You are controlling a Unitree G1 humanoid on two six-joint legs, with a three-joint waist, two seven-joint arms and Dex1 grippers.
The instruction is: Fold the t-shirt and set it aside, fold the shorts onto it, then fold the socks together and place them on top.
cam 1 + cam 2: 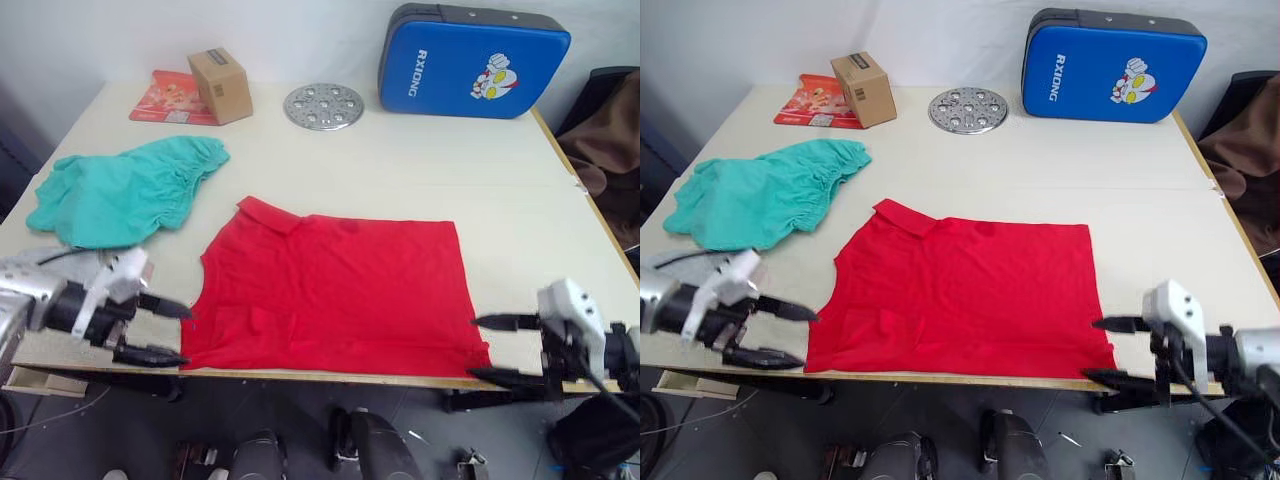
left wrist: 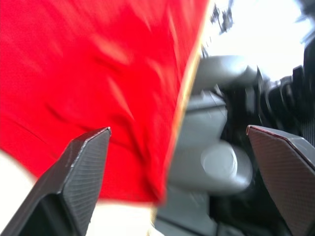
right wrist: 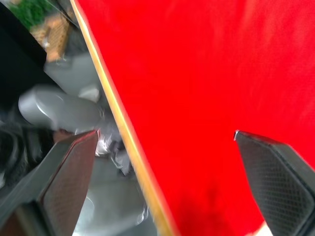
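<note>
The red t-shirt (image 1: 335, 290) lies flat near the table's front edge, collar toward the left. My left gripper (image 1: 172, 333) stands open at the shirt's near left corner, fingers pointing at the hem. At the near right corner my right gripper (image 1: 488, 348) is open too, one finger over the table, the other at the edge. Both wrist views show red cloth (image 2: 83, 73) between spread fingers (image 3: 275, 172). The teal shorts (image 1: 125, 188) lie bunched at the left of the table. The socks are partly in view behind my left gripper.
At the back of the table (image 1: 500, 170) stand a small cardboard box (image 1: 219, 85) on a red packet (image 1: 168, 98), a round perforated metal disc (image 1: 323, 106) and a blue padded case (image 1: 470, 60). A brown garment (image 1: 608, 140) hangs off to the right.
</note>
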